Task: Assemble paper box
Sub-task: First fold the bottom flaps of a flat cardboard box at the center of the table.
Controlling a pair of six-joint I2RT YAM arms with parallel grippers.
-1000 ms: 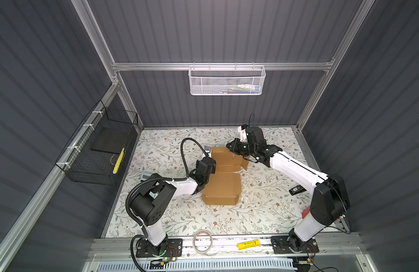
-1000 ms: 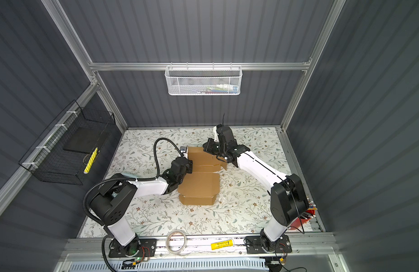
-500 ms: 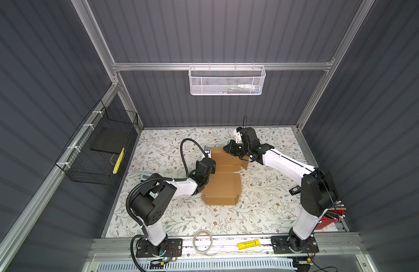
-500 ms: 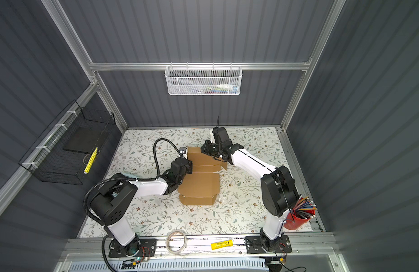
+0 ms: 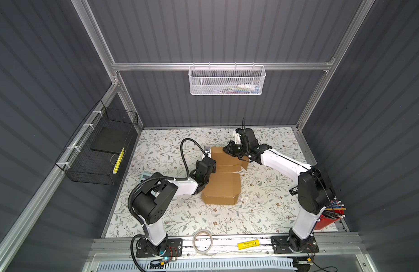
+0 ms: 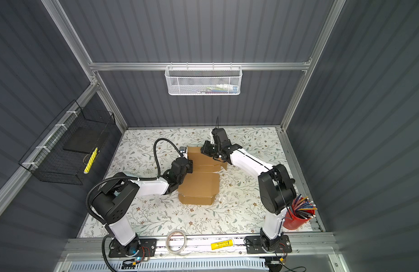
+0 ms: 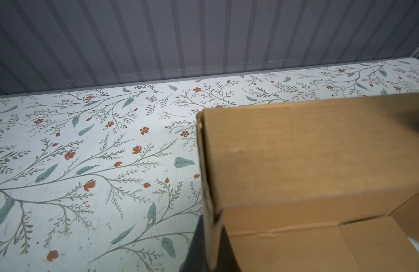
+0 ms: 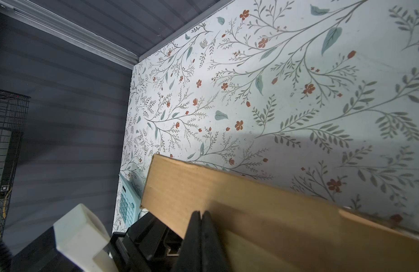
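Your left hand (image 7: 212, 245) is clamped on the left side wall of the paper box (image 5: 223, 186), I'd guess to pin it so it can't skate around on the bench (image 5: 168, 150). The box sits mid-bench between both arms, with its front panel flat and its rear panel folded up. Over on the right, your right hand (image 8: 200, 221) is clenched empty with its tip against that rear panel. Looks like it's there to nudge, not to grip.

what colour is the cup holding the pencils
The cup is red; it shows best in a top view.
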